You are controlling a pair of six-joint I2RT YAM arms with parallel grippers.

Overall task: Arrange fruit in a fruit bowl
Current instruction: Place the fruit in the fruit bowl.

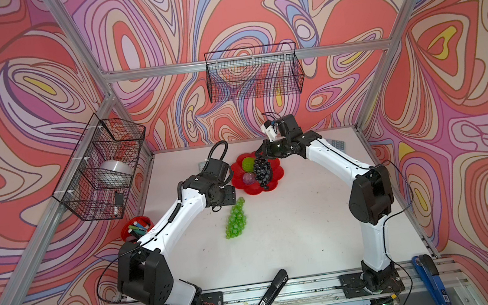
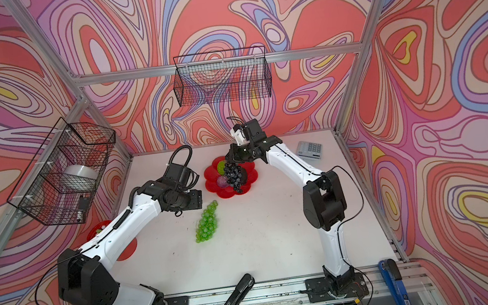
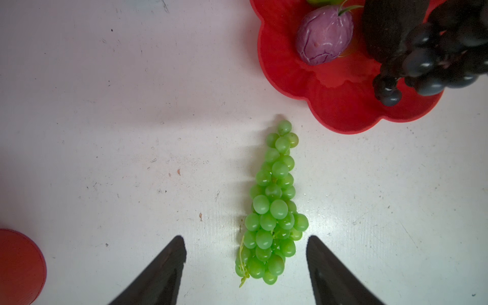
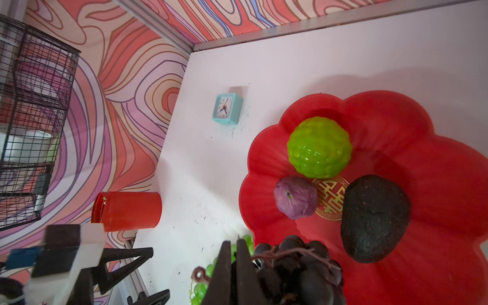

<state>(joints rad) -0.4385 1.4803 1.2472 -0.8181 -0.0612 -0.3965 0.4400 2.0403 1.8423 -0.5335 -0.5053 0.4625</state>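
The red flower-shaped fruit bowl (image 1: 275, 177) (image 2: 249, 171) (image 4: 435, 163) sits at the back middle of the table. In it lie a bumpy lime-green ball (image 4: 319, 148), a small purple fruit (image 4: 295, 196) (image 3: 323, 37) and a black avocado (image 4: 375, 219). My right gripper (image 4: 233, 245) is shut on the stem of the dark grape bunch (image 1: 262, 170) (image 4: 298, 269), which hangs over the bowl. The green grape bunch (image 1: 235, 219) (image 3: 274, 206) lies on the table in front of the bowl. My left gripper (image 3: 245, 236) hovers open above its wide end, one finger on either side.
A red cup of markers (image 1: 136, 228) stands at the left edge, with a teal clock (image 4: 227, 108) behind it. A calculator (image 2: 309, 150) lies back right. A black stapler (image 1: 272, 290) and a blue stapler (image 1: 429, 279) rest near the front rail. Wire baskets (image 1: 99, 168) (image 1: 255, 72) hang on the walls.
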